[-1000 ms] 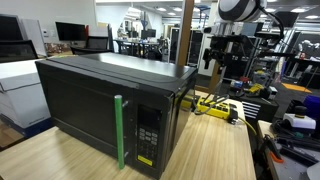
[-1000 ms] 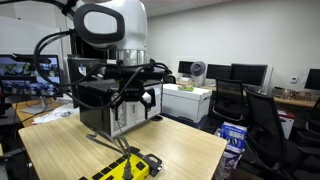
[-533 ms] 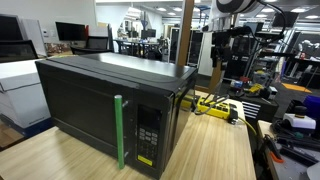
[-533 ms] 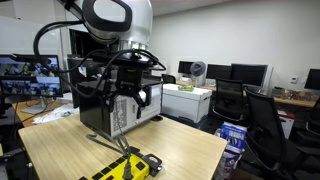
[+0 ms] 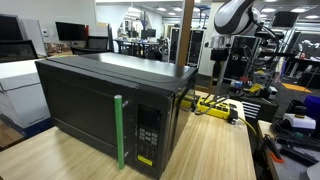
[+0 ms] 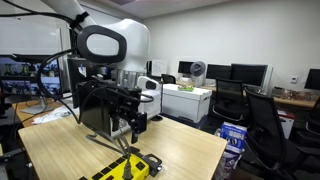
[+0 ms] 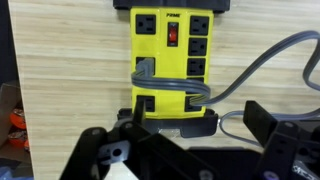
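My gripper (image 7: 195,125) is open and empty, its two black fingers spread wide at the bottom of the wrist view. It hangs in the air above a yellow power strip (image 7: 170,50) that lies on the wooden table, with grey plugs and cables in its sockets. The gripper shows in both exterior views (image 5: 222,62) (image 6: 128,120), above the strip (image 5: 215,106) (image 6: 125,168) and not touching it. A black microwave (image 5: 100,105) with a green handle (image 5: 119,130) stands shut beside the strip; it also shows behind the arm (image 6: 95,105).
A grey cable (image 7: 262,62) loops across the table to the right of the strip. The wooden table (image 6: 180,150) ends close past the strip. Office chairs (image 6: 262,115), desks with monitors and a white cabinet (image 6: 187,100) stand around.
The arm has tilted and the gripper has come down lower towards the table, near the microwave's end and the power strip. The microwave and the strip have not moved.
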Robot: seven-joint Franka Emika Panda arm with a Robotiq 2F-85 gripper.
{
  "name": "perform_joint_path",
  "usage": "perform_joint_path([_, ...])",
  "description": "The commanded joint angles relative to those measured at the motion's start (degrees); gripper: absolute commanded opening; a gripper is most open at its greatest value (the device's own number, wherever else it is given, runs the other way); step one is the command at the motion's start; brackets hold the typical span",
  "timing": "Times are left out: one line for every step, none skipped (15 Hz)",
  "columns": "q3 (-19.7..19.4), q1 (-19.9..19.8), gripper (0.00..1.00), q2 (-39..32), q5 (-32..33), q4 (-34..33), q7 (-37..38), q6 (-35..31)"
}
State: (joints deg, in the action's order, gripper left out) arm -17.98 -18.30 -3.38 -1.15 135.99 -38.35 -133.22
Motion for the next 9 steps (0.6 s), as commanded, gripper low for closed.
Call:
perform_joint_path([0.7,-0.2,1.0,1.4,-5.6,4.1,4.1,-9.9])
perform_joint_path([0.9,-0.2,1.0,2.1,-7.6,5.3,4.9,-13.1])
perform_joint_path([0.9,-0.2,1.0,2.8,-8.6,5.9,5.4,-14.6])
perform_joint_path([1.0,-0.2,1.0,3.3,-9.4,6.3,5.6,-16.0])
perform_joint_path([0.8,-0.2,1.0,4.1,-8.7,6.6,6.4,-16.3])
perform_joint_path([0.5,-0.2,1.0,5.1,-6.8,6.8,7.7,-16.0])
perform_joint_path([0.2,-0.3,1.0,6.3,-5.8,6.8,8.4,-14.9])
perform_joint_path([-0.1,-0.3,1.0,7.7,-5.8,6.8,8.5,-14.1])
perform_joint_path([-0.4,-0.5,1.0,9.2,-4.2,6.4,8.7,-12.0])
